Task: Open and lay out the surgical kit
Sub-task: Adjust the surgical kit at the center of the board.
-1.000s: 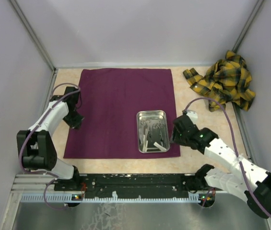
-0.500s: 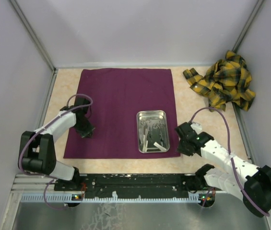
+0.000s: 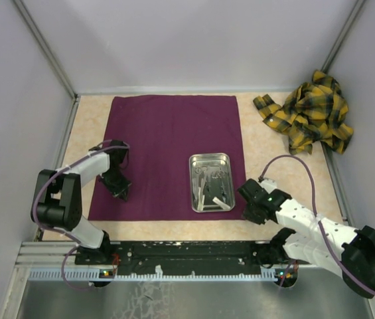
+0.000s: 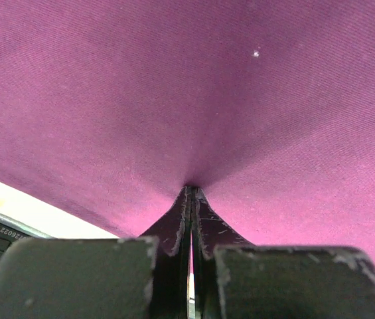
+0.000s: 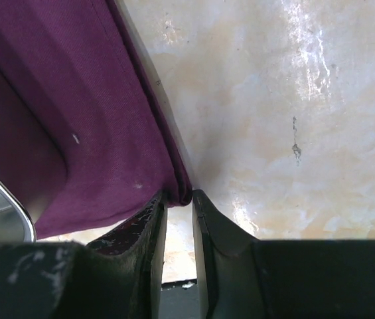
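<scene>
Purple cloth point(image 3: 167, 146): spread flat over the middle of the beige worktop point(image 3: 267, 149), its far edge near the back wall and its near edge just short of the arms' base rail point(image 3: 194, 256)
Steel tray point(image 3: 192, 183): sits on the cloth towards its near right corner, long side running near to far
Tray contents: thin metal instruments point(image 3: 215, 179) and a white piece point(image 3: 219, 203) lie inside; too small to tell them apart
Left gripper point(image 3: 119, 191): low over the cloth's near left part, just inside its left edge; the fingers point(image 4: 174, 226) are clenched together, and the fabric puckers into their tips
Right gripper point(image 3: 250, 207): at the cloth's near right corner, just right of the tray; the fingers point(image 5: 149, 219) are nearly together, pinching the cloth's hemmed edge point(image 5: 167, 149) at their tips
Around: a crumpled yellow-and-black plaid cloth point(image 3: 310, 113) in the far right corner of the worktop, well apart from the kit
In the way: the tray rim point(image 5: 11, 199) lies close beside the right gripper
</scene>
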`<action>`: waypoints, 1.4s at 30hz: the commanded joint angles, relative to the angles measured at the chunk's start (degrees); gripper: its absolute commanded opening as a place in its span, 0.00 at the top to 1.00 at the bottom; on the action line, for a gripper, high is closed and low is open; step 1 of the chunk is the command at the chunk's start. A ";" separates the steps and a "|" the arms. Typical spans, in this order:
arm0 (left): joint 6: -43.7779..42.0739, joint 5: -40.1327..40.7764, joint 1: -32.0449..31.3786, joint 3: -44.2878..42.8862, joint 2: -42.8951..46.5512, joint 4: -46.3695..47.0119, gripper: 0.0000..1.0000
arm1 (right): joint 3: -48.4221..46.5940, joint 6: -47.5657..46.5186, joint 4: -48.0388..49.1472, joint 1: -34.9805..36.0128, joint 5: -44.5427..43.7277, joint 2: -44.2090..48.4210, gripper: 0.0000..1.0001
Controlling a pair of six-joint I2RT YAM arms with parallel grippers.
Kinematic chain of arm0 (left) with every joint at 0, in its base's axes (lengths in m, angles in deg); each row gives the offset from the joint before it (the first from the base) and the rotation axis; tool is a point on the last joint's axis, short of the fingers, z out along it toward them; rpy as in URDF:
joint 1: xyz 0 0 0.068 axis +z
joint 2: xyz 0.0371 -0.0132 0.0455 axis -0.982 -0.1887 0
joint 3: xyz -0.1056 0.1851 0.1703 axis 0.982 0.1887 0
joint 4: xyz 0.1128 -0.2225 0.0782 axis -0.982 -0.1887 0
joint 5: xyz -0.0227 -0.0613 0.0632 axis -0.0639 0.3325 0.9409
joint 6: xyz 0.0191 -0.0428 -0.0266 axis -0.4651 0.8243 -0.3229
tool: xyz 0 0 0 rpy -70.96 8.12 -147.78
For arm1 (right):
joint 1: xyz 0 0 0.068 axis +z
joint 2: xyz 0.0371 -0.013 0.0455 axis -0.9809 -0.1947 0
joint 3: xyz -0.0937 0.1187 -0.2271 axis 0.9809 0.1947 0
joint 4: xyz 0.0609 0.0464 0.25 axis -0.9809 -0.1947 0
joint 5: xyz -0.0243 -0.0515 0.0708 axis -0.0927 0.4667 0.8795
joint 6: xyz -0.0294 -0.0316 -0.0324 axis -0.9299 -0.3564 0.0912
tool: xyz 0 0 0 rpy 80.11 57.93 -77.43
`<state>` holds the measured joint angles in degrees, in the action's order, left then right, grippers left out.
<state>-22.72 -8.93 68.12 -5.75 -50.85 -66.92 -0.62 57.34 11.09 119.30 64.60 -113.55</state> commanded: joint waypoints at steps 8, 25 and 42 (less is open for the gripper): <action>2.54 4.60 -0.07 7.05 -0.56 -1.03 1.00 | 4.80 8.08 -7.19 1.96 0.97 6.41 0.78; -0.21 5.09 0.01 4.45 1.63 -0.93 1.00 | -11.78 4.20 -12.58 3.25 -4.99 9.62 0.64; -1.71 4.85 0.03 3.61 2.88 -0.05 1.00 | -8.04 1.88 1.73 1.26 -5.43 -8.36 0.78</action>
<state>-23.24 -7.86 67.97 -3.11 -47.44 -65.58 -11.38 58.28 9.65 120.94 61.39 -121.51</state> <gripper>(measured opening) 0.004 0.239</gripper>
